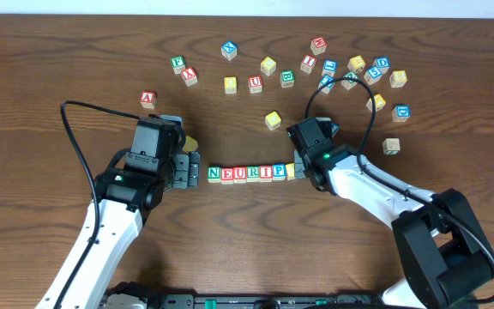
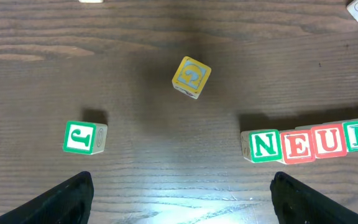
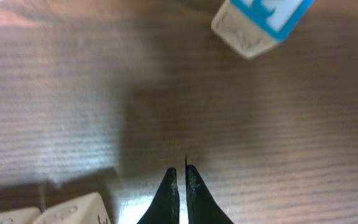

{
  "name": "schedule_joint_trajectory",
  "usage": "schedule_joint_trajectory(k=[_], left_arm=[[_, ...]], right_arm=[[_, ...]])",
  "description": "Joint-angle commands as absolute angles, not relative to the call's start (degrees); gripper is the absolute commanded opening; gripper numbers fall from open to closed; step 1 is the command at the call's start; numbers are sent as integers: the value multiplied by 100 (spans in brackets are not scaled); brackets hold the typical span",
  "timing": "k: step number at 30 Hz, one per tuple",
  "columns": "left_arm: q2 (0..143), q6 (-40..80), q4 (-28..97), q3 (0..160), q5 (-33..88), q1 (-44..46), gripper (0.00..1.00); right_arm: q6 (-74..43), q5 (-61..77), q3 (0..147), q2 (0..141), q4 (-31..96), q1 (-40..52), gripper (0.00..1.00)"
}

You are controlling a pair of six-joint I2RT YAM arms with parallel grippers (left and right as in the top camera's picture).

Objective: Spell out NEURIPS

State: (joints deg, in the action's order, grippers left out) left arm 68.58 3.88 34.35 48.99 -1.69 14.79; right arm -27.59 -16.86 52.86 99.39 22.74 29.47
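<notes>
well, closest to where the arms come in, the left gripper [image 1: 193, 169] sits at the left end of the line with its jaws spread wide and nothing between them. from its own camera the green n [image 2: 264, 145] lies just off its right finger, untouched. the right gripper [image 3: 180, 186] is at the other end, pressed together on nothing, its tips over bare surface [image 1: 58, 51] just beside the last cube.

between the two runs the row of cubes [image 1: 252, 173], edge to edge in the middle of the surface: green n, red e [image 1: 227, 174], red u [image 1: 240, 173], green r [image 1: 253, 173], red i [image 1: 266, 172], blue p [image 1: 278, 172], then a yellow-faced cube [image 1: 290, 171] whose letter i can't read from here. so the word looks laid out, bar checking that last face.

these are little wooden cubes, and i'd judge them light, hard and a touch slick on the painted faces. packed like this, their left and right sides are blocked, so any fix would want a square pinch on the near and far faces. a push at one end would likely slide the whole line.

a bit further off, a green j cube [image 2: 82, 138] and a loose yellow cube [image 2: 191, 77] lie apart near the left gripper. farthest back, the spare cubes [image 1: 356, 63] lie scattered.
</notes>
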Motion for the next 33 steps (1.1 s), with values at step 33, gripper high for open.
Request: schedule_joint_trajectory(k=[33], left_arm=[[6893, 395, 3450, 5019, -217, 1481, 90]], right_arm=[[-2998, -690, 5354, 9998, 2469, 3033, 1]])
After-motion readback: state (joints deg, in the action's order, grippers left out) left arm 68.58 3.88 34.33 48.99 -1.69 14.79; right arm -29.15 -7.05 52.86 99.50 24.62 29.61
